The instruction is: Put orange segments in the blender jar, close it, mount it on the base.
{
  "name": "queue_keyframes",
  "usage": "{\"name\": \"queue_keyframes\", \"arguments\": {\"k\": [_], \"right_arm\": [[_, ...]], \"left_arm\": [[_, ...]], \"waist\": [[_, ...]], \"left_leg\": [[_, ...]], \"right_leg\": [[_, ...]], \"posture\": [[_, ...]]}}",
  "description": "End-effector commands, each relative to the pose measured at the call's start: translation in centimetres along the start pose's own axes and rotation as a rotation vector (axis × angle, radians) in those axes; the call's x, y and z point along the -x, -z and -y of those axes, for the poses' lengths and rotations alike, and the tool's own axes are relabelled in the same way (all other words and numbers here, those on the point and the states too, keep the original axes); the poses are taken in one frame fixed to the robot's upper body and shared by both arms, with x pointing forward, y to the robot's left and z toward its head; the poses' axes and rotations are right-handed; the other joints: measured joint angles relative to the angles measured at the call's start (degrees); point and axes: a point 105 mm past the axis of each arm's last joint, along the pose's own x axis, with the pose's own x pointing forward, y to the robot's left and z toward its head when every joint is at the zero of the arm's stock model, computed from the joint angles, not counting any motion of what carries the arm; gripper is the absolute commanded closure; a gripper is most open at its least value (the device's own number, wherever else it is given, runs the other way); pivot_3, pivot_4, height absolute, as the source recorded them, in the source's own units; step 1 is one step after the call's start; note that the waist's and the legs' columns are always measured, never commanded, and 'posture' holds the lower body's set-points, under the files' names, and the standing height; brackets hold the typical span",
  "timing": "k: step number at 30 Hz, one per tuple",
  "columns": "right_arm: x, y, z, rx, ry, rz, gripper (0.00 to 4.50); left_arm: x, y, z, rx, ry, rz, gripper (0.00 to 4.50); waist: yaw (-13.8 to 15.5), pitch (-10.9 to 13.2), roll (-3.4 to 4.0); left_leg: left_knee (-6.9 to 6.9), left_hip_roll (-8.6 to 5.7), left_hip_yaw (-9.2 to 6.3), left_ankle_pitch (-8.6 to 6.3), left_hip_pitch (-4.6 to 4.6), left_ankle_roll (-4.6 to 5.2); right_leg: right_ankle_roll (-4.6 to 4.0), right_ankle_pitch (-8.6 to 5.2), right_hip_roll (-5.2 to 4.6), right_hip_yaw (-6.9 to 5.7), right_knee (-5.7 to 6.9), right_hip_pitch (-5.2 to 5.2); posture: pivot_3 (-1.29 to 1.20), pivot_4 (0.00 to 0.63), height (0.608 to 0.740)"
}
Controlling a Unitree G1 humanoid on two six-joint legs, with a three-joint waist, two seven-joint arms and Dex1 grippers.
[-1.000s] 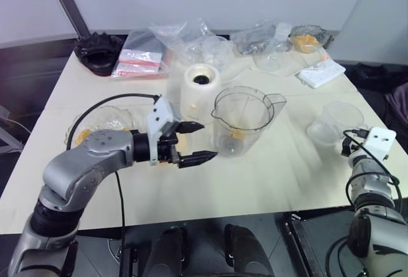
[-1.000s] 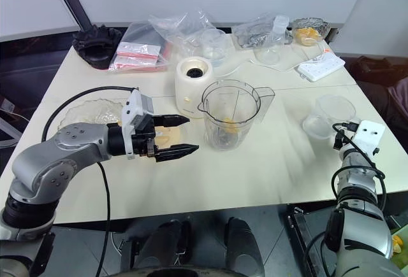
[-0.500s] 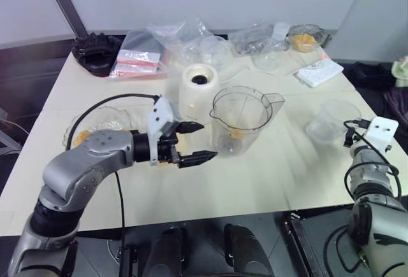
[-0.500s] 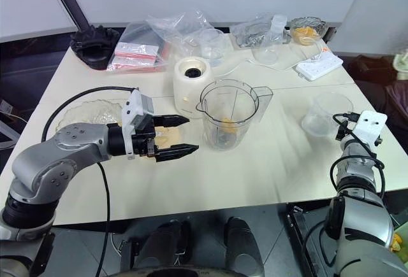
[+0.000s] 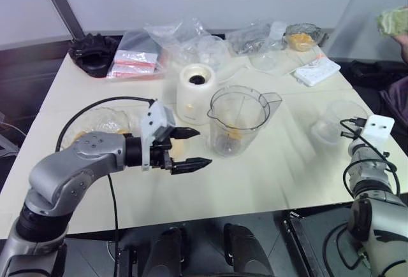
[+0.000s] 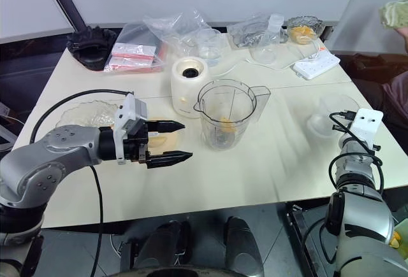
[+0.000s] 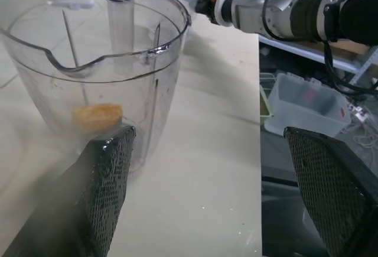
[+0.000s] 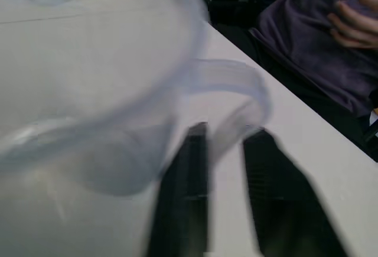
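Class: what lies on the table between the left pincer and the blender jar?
Nothing: bare tabletop separates the open left pincer from the blender jar, seen in the right eye view.

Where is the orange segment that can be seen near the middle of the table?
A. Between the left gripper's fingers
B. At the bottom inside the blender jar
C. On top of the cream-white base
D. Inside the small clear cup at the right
B. The orange segment lies at the bottom of the blender jar; the left gripper stands open and empty beside the jar.
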Motion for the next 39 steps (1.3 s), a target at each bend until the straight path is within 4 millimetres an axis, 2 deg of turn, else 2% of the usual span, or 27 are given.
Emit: {"name": "queue_keyframes", "arguments": {"k": [1, 8, 11, 16, 24, 29, 34, 39], "right_arm": [[-0.1, -0.8, 0.8, 0.016, 0.018, 0.028, 4.43], [-0.1, -1.1, 0.2, -0.031, -0.009, 0.044, 4.43], [-0.3, -2.4, -0.4, -0.12, -0.029, 0.09, 4.43], [-0.6, -6.8, -0.8, -0.25, -0.056, 0.219, 4.43], [0.0, -13.2, -2.2, -0.302, -0.176, 0.38, 4.43], [1.9, -18.1, -3.9, -0.22, -0.346, 0.496, 4.43], [4.8, -22.8, -6.6, -0.101, -0.559, 0.591, 4.43], [6.5, -24.5, -8.5, -0.005, -0.666, 0.629, 4.43]], "left_arm": [[0.4, -0.6, 0.5, -0.031, 0.005, 0.016, 0.31], [0.6, -0.5, 0.5, -0.027, 0.001, 0.01, 0.31], [1.0, -0.9, 0.2, -0.024, -0.004, 0.018, 0.31], [2.1, -2.4, -0.8, -0.02, -0.017, 0.061, 0.31], [2.8, -2.9, -2.2, -0.052, -0.034, 0.038, 0.31], [3.5, -3.4, -2.5, -0.068, -0.035, 0.029, 0.31], [4.2, -4.1, -2.8, -0.051, -0.043, 0.065, 0.31], [4.3, -4.4, -3.0, -0.04, -0.052, 0.086, 0.31]], "waist": [[0.1, 0.0, -0.05], [-0.03, 0.0, -0.05], [-0.06, 0.01, -0.05], [-0.14, 0.1, 0.09], [-0.07, 0.14, 0.14], [-0.02, 0.16, 0.16], [0.04, 0.19, 0.18], [0.06, 0.2, 0.17]], "left_leg": [[0.01, 0.0, -0.02, 0.0, 0.0, 0.0], [0.01, 0.01, -0.03, 0.0, 0.01, 0.0], [0.01, 0.01, -0.03, 0.0, 0.02, 0.0], [0.01, 0.02, -0.02, 0.0, 0.02, 0.0], [-0.06, 0.03, 0.04, 0.0, 0.01, 0.0], [-0.06, 0.06, 0.07, 0.0, -0.03, 0.0], [-0.07, 0.15, 0.07, 0.0, -0.04, 0.0], [-0.06, 0.17, 0.08, 0.0, -0.04, 0.0]], "right_leg": [[0.0, 0.0, 0.01, 0.0, 0.0, 0.02], [0.0, 0.0, 0.04, 0.05, 0.0, 0.04], [0.0, 0.0, 0.05, 0.06, 0.0, 0.03], [0.01, 0.01, 0.11, 0.1, 0.06, -0.02], [0.01, 0.01, 0.2, 0.15, 0.11, -0.14], [0.01, 0.01, 0.19, 0.18, 0.12, -0.21], [0.01, 0.01, 0.18, 0.18, 0.16, -0.26], [0.01, 0.01, 0.19, 0.18, 0.17, -0.28]], "posture": [[0.0, 0.15, 0.74], [0.0, 0.15, 0.74], [0.0, 0.15, 0.74], [0.0, 0.15, 0.74], [0.0, 0.15, 0.74], [0.0, 0.15, 0.74], [0.0, 0.15, 0.74], [0.0, 0.15, 0.74]]}}
